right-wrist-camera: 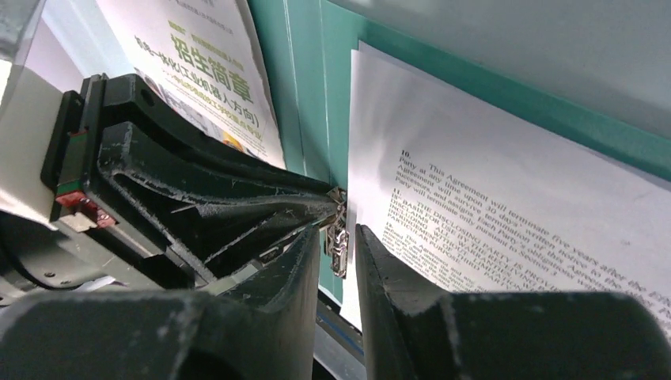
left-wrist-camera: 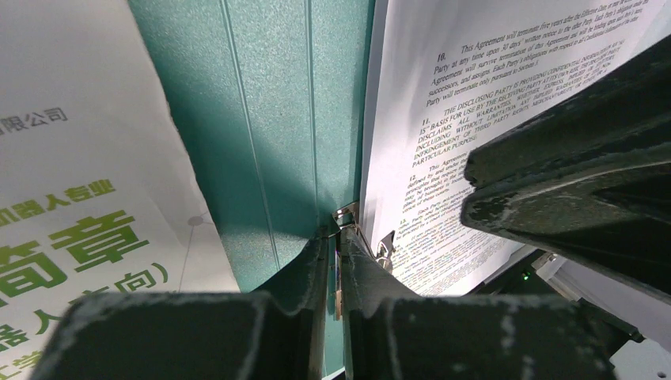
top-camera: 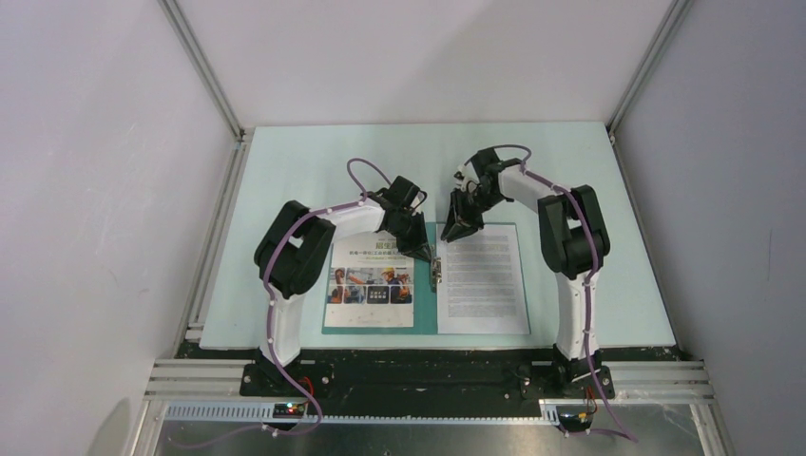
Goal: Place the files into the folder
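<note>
The teal folder (top-camera: pixel 426 326) lies open on the table. The brochure file (top-camera: pixel 373 285) rests on its left half and the text file (top-camera: pixel 482 280) on its right half. My left gripper (top-camera: pixel 427 253) is at the spine and is shut on the metal clip (left-wrist-camera: pixel 339 294), a thin metal strip pinched between its fingers. My right gripper (top-camera: pixel 459 228) hovers at the top of the spine. Its jaws stand a little apart over the text file's (right-wrist-camera: pixel 506 198) left edge, with the clip (right-wrist-camera: pixel 340 253) just beyond them and nothing gripped.
The folder sits near the front edge of a pale green table mat (top-camera: pixel 314 161). Aluminium frame rails (top-camera: pixel 204 66) and white walls close in the left, right and back. Both arm bases (top-camera: pixel 285 375) are bolted at the near edge.
</note>
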Action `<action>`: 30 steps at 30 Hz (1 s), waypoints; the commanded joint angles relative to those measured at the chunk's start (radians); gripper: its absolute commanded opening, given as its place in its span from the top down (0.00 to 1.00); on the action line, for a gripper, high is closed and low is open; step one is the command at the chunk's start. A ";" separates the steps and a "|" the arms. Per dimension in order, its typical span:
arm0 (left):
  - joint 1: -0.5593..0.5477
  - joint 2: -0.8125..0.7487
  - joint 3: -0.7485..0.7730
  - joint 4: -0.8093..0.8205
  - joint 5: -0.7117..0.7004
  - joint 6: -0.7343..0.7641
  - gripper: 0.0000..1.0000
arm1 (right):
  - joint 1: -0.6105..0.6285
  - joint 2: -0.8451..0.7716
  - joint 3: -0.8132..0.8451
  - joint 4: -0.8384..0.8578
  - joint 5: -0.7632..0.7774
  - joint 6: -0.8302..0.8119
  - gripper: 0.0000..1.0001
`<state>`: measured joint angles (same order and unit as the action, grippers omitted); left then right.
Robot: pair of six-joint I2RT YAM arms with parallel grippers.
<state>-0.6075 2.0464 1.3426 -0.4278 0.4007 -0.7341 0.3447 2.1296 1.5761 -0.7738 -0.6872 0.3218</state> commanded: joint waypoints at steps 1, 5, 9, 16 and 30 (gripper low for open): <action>0.013 0.015 0.000 -0.001 -0.025 0.002 0.87 | 0.021 0.022 0.047 -0.022 -0.023 -0.032 0.73; 0.015 0.014 0.000 -0.002 -0.027 0.002 0.87 | 0.039 0.012 0.028 -0.015 -0.082 -0.033 0.73; 0.016 0.014 0.000 -0.001 -0.026 0.002 0.87 | 0.047 -0.010 0.000 -0.009 -0.134 -0.025 0.74; 0.015 0.020 -0.001 -0.002 -0.023 0.000 0.87 | 0.058 -0.052 -0.054 -0.002 -0.179 -0.016 0.74; 0.014 0.020 -0.004 -0.002 -0.024 -0.008 0.87 | 0.064 -0.103 -0.098 0.001 -0.137 -0.008 0.73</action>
<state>-0.6052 2.0483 1.3426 -0.4278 0.4057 -0.7353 0.4103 2.0727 1.4693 -0.7677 -0.8593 0.3180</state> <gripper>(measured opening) 0.125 0.272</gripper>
